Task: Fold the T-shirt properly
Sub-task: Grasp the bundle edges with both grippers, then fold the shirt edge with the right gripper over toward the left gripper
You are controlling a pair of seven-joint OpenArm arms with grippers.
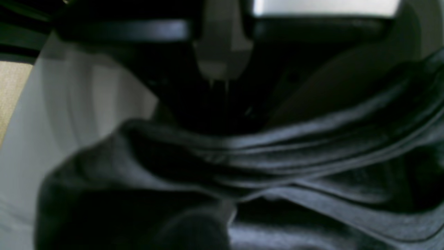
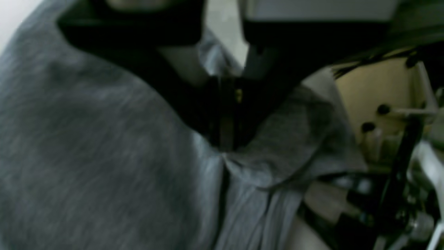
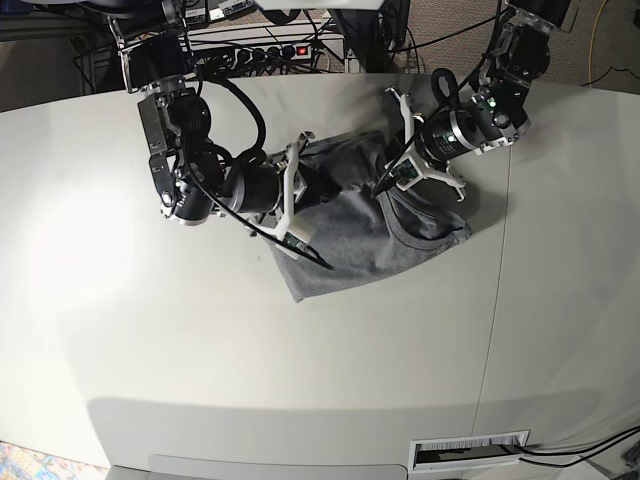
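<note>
Pale grey, the table [image 3: 300,380] fills the base view, with a power strip [image 3: 275,50] and cables at twelve o'clock and a slotted vent [image 3: 470,452] at five o'clock. Just above centre lies the T-shirt [image 3: 360,235], heather-grey, rumpled, partly folded. Left tool [image 3: 385,190] and right tool [image 3: 303,160] are each pinched together on its cloth.
</note>
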